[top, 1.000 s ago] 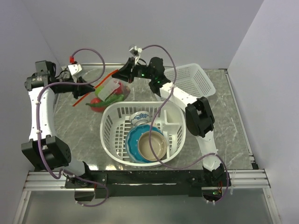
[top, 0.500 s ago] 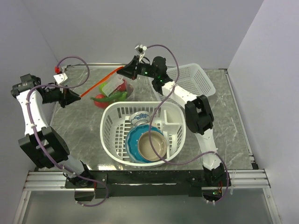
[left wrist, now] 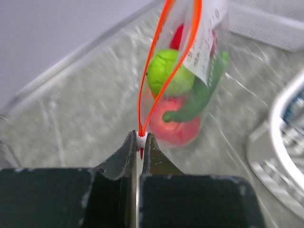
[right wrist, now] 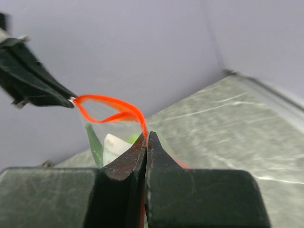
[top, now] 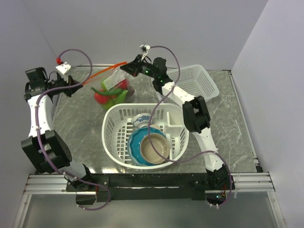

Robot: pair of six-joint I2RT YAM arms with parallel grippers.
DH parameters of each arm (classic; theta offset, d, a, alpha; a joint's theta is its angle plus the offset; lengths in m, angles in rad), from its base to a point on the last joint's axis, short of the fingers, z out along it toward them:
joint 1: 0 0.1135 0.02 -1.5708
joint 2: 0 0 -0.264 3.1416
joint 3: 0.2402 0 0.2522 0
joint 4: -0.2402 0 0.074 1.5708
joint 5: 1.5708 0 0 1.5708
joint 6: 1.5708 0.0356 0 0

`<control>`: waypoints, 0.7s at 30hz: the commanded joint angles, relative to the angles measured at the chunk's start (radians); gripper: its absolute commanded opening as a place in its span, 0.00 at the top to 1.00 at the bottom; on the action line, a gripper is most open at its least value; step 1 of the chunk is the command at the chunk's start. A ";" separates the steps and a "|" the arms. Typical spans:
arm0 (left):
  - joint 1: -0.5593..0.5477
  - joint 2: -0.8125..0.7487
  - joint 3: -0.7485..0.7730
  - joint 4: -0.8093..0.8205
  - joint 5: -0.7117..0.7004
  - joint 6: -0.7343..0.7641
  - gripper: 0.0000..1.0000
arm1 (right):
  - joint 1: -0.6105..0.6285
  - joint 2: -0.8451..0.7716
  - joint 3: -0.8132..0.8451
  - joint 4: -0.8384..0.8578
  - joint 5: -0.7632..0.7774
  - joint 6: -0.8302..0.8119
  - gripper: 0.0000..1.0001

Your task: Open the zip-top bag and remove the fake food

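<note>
Bag [top: 112, 89] is stretched between left gripper [left wrist: 140, 138] and right gripper [right wrist: 146, 138], each clamped on a zip strip [left wrist: 164, 61] end, likely so the mouth gapes above the food [left wrist: 176, 97]

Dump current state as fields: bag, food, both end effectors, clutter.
bag: zip-top bag, strung between both end effectors
zip strip: parted into a loop, mouth open
food: fake food inside bag; red and green pieces visible
left end effector: shut on one end of strip
right end effector: shut on the other end
clutter: white basket holding bowls; mesh tray behind it
</note>
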 commanded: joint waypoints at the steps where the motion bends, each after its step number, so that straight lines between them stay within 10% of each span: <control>1: -0.069 0.004 0.056 0.396 -0.119 -0.254 0.99 | -0.026 0.010 0.104 0.039 0.161 -0.011 1.00; 9: -0.129 0.029 0.033 0.309 -0.213 -0.241 0.99 | -0.046 -0.012 0.066 -0.080 0.116 -0.019 1.00; 16: -0.316 -0.018 -0.201 0.044 -0.218 -0.132 0.99 | -0.047 -0.295 -0.313 -0.298 0.283 -0.185 0.90; 21: -0.362 0.005 -0.175 -0.033 -0.188 -0.179 0.99 | -0.035 -0.389 -0.370 -0.522 0.440 -0.217 0.13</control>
